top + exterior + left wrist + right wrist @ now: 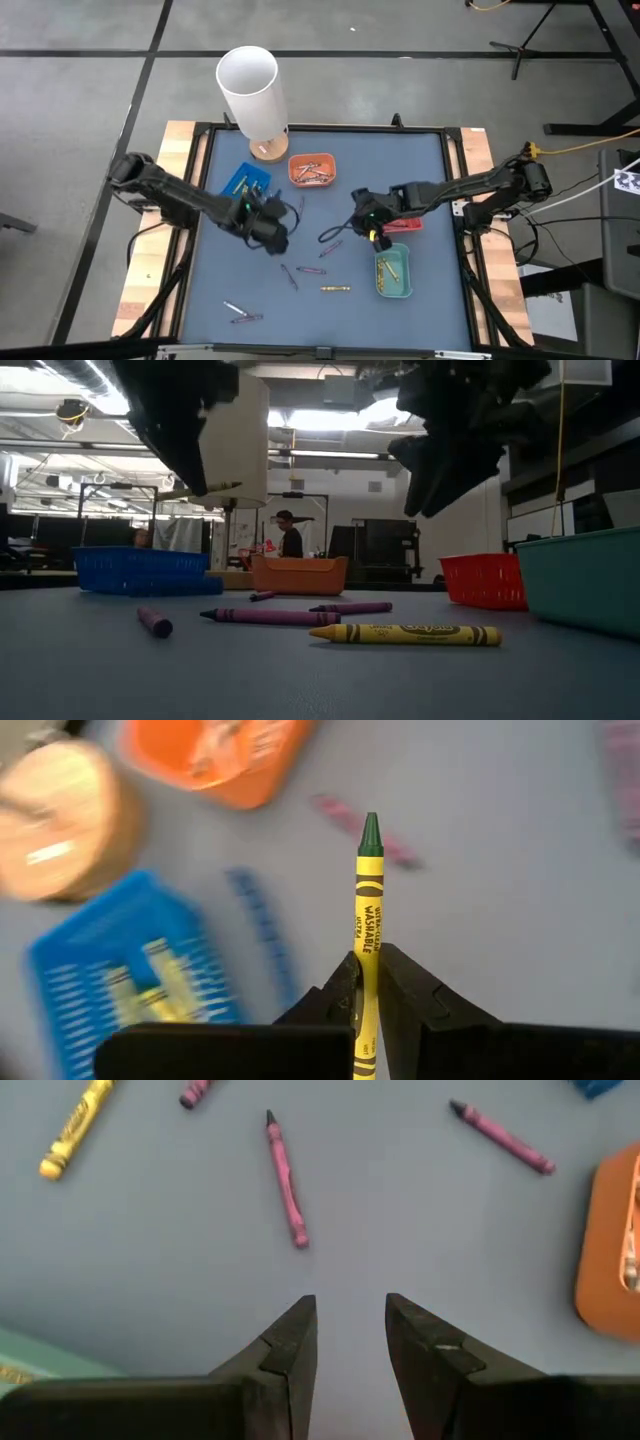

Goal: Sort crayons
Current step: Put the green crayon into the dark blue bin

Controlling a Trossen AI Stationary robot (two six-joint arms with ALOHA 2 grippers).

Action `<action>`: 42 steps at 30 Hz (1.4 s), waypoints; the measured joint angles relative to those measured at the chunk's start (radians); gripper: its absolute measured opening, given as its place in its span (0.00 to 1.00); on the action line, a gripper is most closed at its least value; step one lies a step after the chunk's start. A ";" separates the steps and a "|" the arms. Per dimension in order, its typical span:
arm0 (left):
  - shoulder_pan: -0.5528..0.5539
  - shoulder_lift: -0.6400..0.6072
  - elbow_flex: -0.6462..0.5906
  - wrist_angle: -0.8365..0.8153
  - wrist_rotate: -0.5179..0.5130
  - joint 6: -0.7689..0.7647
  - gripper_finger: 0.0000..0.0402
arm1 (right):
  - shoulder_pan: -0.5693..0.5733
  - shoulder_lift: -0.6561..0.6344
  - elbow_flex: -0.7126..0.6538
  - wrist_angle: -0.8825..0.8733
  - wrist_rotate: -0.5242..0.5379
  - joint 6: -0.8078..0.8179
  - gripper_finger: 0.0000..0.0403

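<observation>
Blue-grey table [420, 180] — bearing everything listed below, a wooden strip lying along each side.

White cylinder [250, 90] — standing upright on a round wooden base at the table's far edge.

Left gripper [366, 982] — hanging above the table's left-centre, near the blue tray; its fingers are clamping the lower end of a yellow-wrapped crayon [368, 930] with a green tip, which is pointing forward from the fingers.

Right gripper [350, 1330] — hovering right of centre, beside the red tray, with its fingers standing apart and nothing between them.

Green tray [393, 272] — sitting at the right, holding yellow crayons.

Orange tray [312, 169] — sitting just beside the cylinder's base, holding crayons.

Blue tray [244, 181] — sitting left of the orange one, yellow-wrapped sticks showing inside.

Red tray [404, 222] — lying partly under the right arm.

Loose crayons — scattered on the bare table between and in front of the grippers: a yellow one [405, 633], a purple one [270, 616], and several more purple and pale ones lying nearer the front edge.
</observation>
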 joint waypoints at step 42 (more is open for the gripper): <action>0.457 -0.004 -0.152 -0.141 0.021 -0.054 0.03 | -0.002 0.191 -0.106 0.417 -0.116 0.077 0.30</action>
